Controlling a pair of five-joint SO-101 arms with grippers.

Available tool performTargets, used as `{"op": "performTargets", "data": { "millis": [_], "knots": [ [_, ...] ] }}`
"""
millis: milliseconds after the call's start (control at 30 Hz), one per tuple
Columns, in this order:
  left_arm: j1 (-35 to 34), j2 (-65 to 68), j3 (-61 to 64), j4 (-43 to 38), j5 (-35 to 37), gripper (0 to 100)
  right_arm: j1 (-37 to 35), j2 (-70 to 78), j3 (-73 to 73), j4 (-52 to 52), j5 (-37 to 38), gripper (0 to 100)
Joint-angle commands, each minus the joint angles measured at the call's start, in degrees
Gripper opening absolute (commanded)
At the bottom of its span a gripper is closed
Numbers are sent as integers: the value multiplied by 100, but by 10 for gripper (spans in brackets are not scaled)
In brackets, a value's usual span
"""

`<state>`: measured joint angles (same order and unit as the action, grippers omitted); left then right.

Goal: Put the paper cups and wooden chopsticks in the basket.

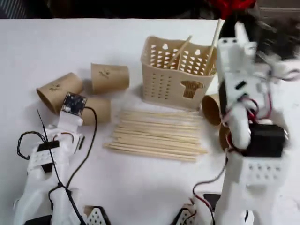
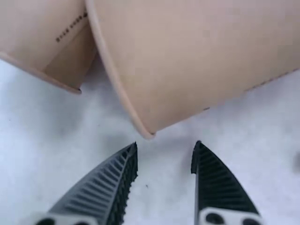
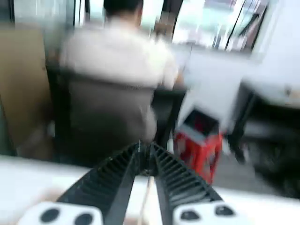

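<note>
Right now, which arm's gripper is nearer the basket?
Right. The right gripper is raised beside the basket's far right corner; the left gripper sits low at the paper cups, well off to the basket's left.

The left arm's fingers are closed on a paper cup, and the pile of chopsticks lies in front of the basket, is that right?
Not quite. The left gripper has its fingers open and holds nothing; the paper cup lies on its side just beyond their tips, as the left wrist view shows. The pile of chopsticks does lie in front of the basket.
</note>
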<state>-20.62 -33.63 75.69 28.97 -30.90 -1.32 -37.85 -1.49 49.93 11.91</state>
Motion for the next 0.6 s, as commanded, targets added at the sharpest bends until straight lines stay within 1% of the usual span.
{"op": "performTargets", "data": {
  "millis": [0, 33, 100, 167, 200, 367, 567],
  "knots": [
    [66, -224, -26, -114, -53, 196, -84, 637, 695, 453, 220, 27],
    [66, -224, -26, -114, -53, 196, -92, 804, 826, 453, 220, 46],
    [66, -224, -26, -114, -53, 196, -92, 1095, 870, 426, 176, 126],
    [66, -224, -26, -114, -53, 196, -92, 1297, 862, 189, 176, 200],
    [66, -224, -26, -114, -53, 196, -92, 1332, 862, 75, 176, 218],
    [66, -224, -26, -114, -53, 196, -136, 1455, 1002, -330, 176, 219],
    [66, -224, -26, -123, -53, 196, -48, 1895, 1310, -1095, 176, 216]
  ]
}}
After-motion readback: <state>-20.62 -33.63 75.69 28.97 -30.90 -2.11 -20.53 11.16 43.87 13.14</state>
